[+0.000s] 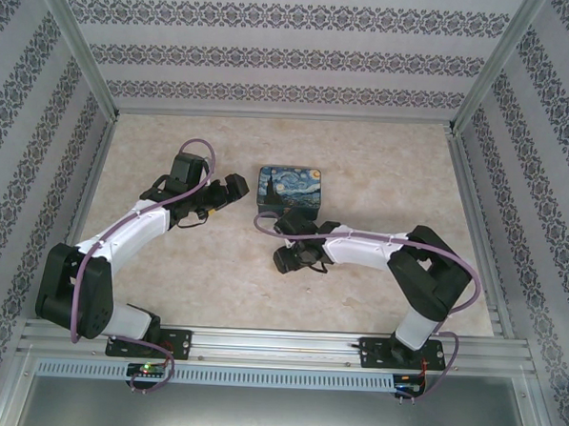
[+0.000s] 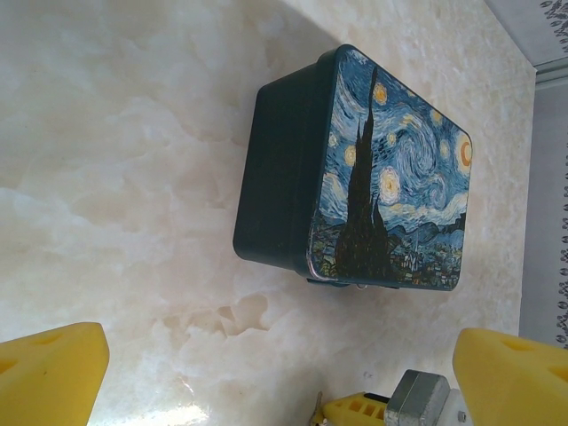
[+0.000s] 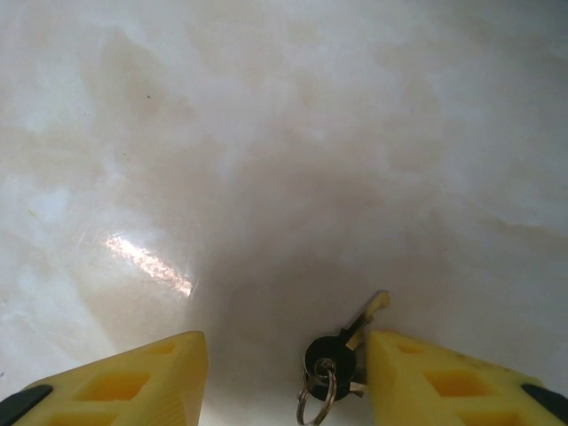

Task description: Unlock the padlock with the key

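Between the fingers of the right gripper (image 3: 284, 383) we find the key (image 3: 348, 344), flat on the table (image 3: 266, 133). Its dark head is toward the wrist camera and its pale blade angles up and away. A ring (image 3: 317, 401) hangs from the head, nearer the camera. We see the key much closer to the finger on the picture's right than to the other one; whether blade and finger touch we cannot tell. The jaws stand partly apart, far wider than the key, and they hold nothing.

From above, we see this gripper just in front of the tin (image 1: 291, 187), near the middle of its front side, with the arm's wrist covering the spot where the key lies. The tin, printed with a swirling night sky, rests on the table near the centre. The left gripper (image 2: 284, 390) sits left of the tin, jaws spread wide and empty, facing the tin's dark side wall. Patterned walls (image 1: 273, 60) fence the table on three sides.
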Available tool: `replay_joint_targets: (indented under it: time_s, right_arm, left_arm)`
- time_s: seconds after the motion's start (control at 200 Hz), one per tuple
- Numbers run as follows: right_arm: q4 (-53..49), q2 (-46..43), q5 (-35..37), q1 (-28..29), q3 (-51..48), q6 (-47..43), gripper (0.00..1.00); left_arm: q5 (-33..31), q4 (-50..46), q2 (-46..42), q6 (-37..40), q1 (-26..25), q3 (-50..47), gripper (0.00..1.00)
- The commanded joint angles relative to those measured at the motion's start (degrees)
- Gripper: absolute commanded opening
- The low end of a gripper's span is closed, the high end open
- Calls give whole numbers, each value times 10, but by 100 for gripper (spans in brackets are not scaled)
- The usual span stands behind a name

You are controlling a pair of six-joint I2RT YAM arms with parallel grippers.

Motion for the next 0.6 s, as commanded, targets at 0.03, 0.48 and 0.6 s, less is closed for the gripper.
replay_joint_targets:
  time_s: [0.03,0.48,0.6]
  right_arm:
    - [-68,38,33,21,26,25,48]
    - [-138,51,79,47,40,-2,40]
    - [-131,57,79,47,30,-4,30]
  left_arm:
    - [8,19,3,-7,7,-7,100]
    - [10,19,10,-6,7,0,100]
    - [10,17,12,-5,7,1,100]
